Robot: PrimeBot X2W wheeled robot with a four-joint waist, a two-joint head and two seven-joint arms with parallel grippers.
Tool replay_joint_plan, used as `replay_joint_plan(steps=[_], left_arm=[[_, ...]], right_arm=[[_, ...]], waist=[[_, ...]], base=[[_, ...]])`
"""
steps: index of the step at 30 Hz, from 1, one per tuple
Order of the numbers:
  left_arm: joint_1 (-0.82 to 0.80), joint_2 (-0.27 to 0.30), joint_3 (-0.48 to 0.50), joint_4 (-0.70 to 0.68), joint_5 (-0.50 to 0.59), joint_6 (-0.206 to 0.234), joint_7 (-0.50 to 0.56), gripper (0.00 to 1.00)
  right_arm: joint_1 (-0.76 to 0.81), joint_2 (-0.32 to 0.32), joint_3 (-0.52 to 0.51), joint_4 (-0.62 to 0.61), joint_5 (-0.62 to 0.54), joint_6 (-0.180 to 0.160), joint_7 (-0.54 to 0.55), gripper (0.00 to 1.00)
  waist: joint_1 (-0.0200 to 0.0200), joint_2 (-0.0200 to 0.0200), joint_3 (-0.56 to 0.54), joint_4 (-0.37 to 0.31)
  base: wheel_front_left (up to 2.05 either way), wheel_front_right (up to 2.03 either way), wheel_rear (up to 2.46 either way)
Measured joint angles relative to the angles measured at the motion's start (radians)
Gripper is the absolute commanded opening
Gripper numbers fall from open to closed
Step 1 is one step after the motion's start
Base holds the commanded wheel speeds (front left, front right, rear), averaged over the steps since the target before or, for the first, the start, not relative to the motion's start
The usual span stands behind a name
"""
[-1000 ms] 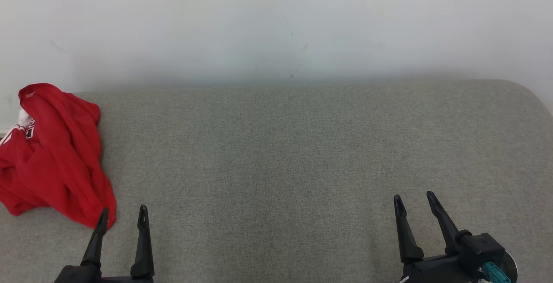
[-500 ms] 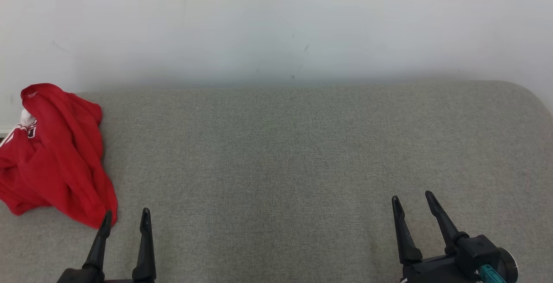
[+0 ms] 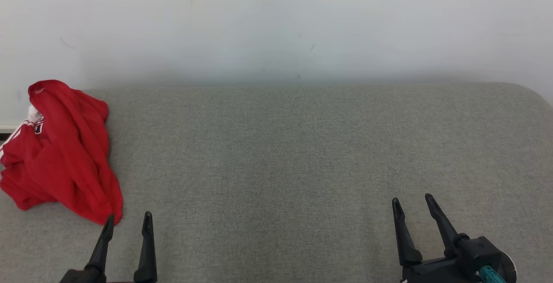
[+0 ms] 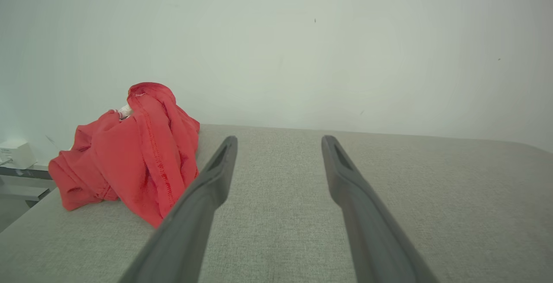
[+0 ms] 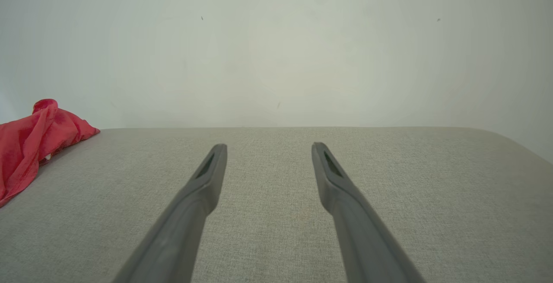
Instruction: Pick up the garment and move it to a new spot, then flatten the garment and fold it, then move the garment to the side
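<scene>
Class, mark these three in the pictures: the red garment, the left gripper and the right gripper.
red garment (image 3: 65, 153): head view, middle of the crumpled heap.
left gripper (image 3: 129, 216): head view, midway between its open fingertips.
right gripper (image 3: 411, 199): head view, midway between its open fingertips.

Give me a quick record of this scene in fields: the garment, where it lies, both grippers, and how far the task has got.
garment: red garment, crumpled in a heap, not flattened or folded
place: far left of the grey padded surface
left arm: left gripper open, empty, close to the heap's near edge
right arm: right gripper open, empty, over bare surface at the right
task stage: garment not yet picked up
</scene>
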Motion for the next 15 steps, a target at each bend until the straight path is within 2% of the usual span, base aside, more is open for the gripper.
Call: replay_joint_plan(steps=[7,15], left_arm=[[-0.003,0.002,0.001,0.013,0.002,-0.001,0.000,1.00],[-0.006,0.002,0.023,0.031,0.021,0.003,0.000,1.00]], right_arm=[[0.005,0.000,0.007,0.008,0.007,0.000,0.003,1.00],[0.016,0.000,0.019,0.013,0.017,0.000,0.007,1.00]], waist=[[0.0000,0.0000,-0.001,0.035],[0.0000,0.0000,0.001,0.120]], base=[[0.00,0.00,0.00],[0.00,0.00,0.00]])
